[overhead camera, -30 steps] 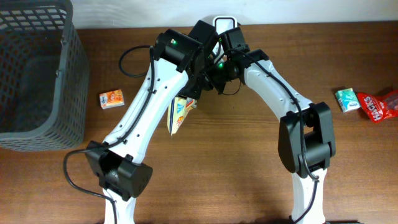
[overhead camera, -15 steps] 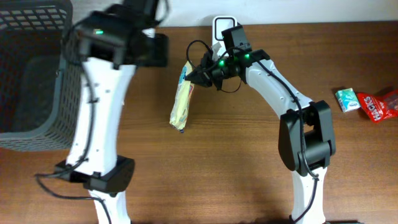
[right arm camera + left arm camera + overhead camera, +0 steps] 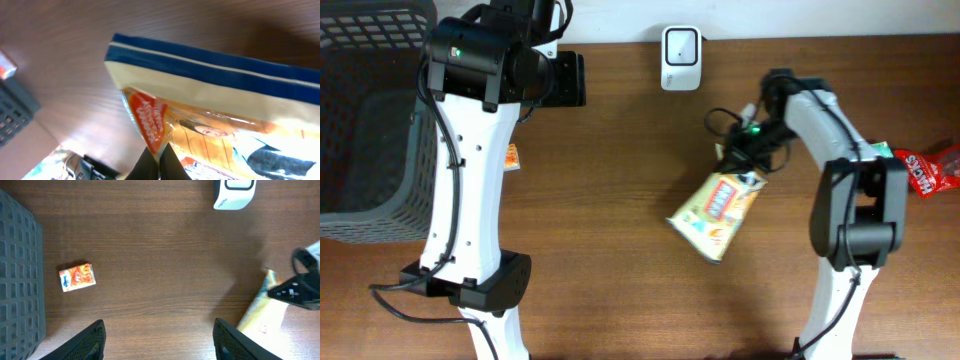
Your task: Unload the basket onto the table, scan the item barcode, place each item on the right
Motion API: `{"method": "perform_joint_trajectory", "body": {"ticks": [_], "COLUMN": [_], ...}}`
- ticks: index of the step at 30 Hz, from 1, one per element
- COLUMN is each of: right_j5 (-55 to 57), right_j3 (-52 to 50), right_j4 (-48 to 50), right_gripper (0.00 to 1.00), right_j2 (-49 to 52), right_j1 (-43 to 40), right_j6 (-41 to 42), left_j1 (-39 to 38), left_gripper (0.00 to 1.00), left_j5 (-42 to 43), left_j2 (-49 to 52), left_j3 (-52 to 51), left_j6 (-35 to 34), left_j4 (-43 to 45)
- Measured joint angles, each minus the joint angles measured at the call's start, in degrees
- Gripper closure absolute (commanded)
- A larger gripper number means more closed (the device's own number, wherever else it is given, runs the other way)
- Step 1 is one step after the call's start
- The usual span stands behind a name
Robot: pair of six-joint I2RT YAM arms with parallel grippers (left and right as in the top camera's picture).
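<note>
Snack bag (image 3: 714, 213) sits right of centre over the wooden table (image 3: 620, 230), its top edge pinched in the clenched right gripper (image 3: 744, 170). The left gripper (image 3: 160, 342) hovers with jaws spread wide and bare, near a small orange box (image 3: 77, 277) beside the grey basket (image 3: 370, 120). The white barcode scanner (image 3: 680, 45) stands at the far edge.
</note>
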Motion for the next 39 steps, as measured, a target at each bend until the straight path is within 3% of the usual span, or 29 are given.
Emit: {"method": "perform_joint_trajectory", "body": {"ticks": [4,9,18,22,27,33,36,39], "right_j5": [-0.37,-4.11,-9.81,-16.11,-27.36,-32.28,-32.94,-31.54], "right_j3": [-0.02,1.73,21.64,23.80,17.42,-2.19,-9.75,-11.41], "right_j4": [-2.71,-3.52,-4.00,-3.08,4.17,14.78,14.51,7.58], "right_gripper": [0.96,0.96,0.96,0.96,0.96,0.96,0.96,0.96], "right_j2": [0.00,0.00,0.20,0.20,0.20,0.66,1.99,2.69], "right_j1": [-4.09,-2.71,15.30,19.39,18.62,12.44,6.05,0.11], "right_j6": [-4.87,-7.82,-5.86,-5.57,-6.03,-5.86,-7.17,-10.93], "left_j1": [0.00,0.00,0.00,0.00,0.00,0.00,0.00,0.00], "left_gripper": [0.32,0.34,0.34,0.34,0.34,0.34,0.33,0.26], "left_j5": [0.07,0.09,-0.81,-0.83,-0.85,-1.22,-1.27,-1.27], "left_j2": [0.00,0.00,0.00,0.00,0.00,0.00,0.00,0.00], "left_j3": [0.00,0.00,0.00,0.00,0.00,0.00,0.00,0.00], "left_j6": [0.00,0.00,0.00,0.00,0.00,0.00,0.00,-0.04], "left_j4": [0.00,0.00,0.00,0.00,0.00,0.00,0.00,0.04]}}
